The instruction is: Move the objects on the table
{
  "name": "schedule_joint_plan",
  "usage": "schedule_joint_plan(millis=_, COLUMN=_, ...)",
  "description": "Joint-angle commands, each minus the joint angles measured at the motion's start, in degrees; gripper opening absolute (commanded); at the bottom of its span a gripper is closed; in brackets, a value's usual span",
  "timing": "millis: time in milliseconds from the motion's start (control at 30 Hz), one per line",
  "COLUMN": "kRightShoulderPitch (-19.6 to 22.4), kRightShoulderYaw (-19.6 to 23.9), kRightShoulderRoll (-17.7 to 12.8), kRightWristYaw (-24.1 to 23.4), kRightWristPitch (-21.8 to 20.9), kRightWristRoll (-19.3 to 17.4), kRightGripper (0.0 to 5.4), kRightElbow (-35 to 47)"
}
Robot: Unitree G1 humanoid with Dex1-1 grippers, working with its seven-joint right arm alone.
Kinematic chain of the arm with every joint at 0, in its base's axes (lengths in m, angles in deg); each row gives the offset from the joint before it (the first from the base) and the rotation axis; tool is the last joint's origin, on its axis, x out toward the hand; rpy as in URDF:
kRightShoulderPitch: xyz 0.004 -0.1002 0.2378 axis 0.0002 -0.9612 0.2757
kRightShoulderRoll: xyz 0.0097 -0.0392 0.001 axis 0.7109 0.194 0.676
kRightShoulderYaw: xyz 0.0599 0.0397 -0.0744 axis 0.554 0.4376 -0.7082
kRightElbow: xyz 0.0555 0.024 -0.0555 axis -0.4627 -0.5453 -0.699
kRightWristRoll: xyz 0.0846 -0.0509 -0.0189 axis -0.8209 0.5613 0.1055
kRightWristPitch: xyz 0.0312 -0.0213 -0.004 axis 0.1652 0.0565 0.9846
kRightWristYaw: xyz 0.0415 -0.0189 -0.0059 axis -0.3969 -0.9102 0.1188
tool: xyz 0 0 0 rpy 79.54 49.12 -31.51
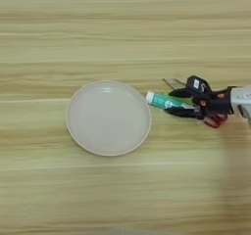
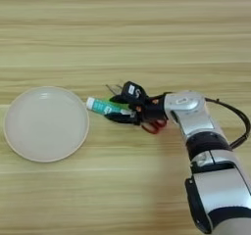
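Right of centre on the table [image 1: 122, 190], my right gripper [image 2: 116, 109] reaches in from the right edge, forearm laid nearly level and pointing left toward the round beige plate [image 1: 108, 117]. Glue stick [image 2: 104, 106], teal with a white cap, lies lengthwise between my two black fingers [image 2: 122, 117], cap end leading and sitting just beside the plate's right rim, apart from it by a sliver of bare wood. Lying between the still-open fingers like this, the stick points straight at the plate, which I judge suits sliding or carrying it leftward without it rolling sideways. Fingers are drawn in on the stick's body, one above and one below in the picture, still open wider than the stick itself and closing; I read that as not yet a grip. Whether the stick is lifted or resting on the wood I cannot tell. Plate is bare. Something thin and pale shows just behind my upper finger; too small to name.
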Motion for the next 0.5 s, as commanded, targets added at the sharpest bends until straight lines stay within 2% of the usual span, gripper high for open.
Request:
schedule_joint_plan(millis=33, kRightShoulderPitch=1.8, kRightShoulderYaw=-1.3, kRightShoulderRoll=-1.2, kRightWristYaw=-2.4, kRightWristPitch=0.5, kRightWristRoll=2.4, kRightGripper=2.31, kRightElbow=0.7)
schedule_joint_plan(millis=367, kRightShoulderPitch=1.8, kRightShoulderYaw=-1.5, kRightShoulderRoll=-1.2, kRightWristYaw=-2.5, kRightWristPitch=0.7, kRightWristRoll=1.8, kRightGripper=1.7, kRightElbow=2.5)
schedule_joint_plan(millis=500, kRightShoulderPitch=1.6, kRightShoulderYaw=-1.5, kRightShoulderRoll=-1.1, kRightWristYaw=-2.3, kRightWristPitch=0.9, kRightWristRoll=1.6, kRightGripper=1.68, kRightElbow=3.3)
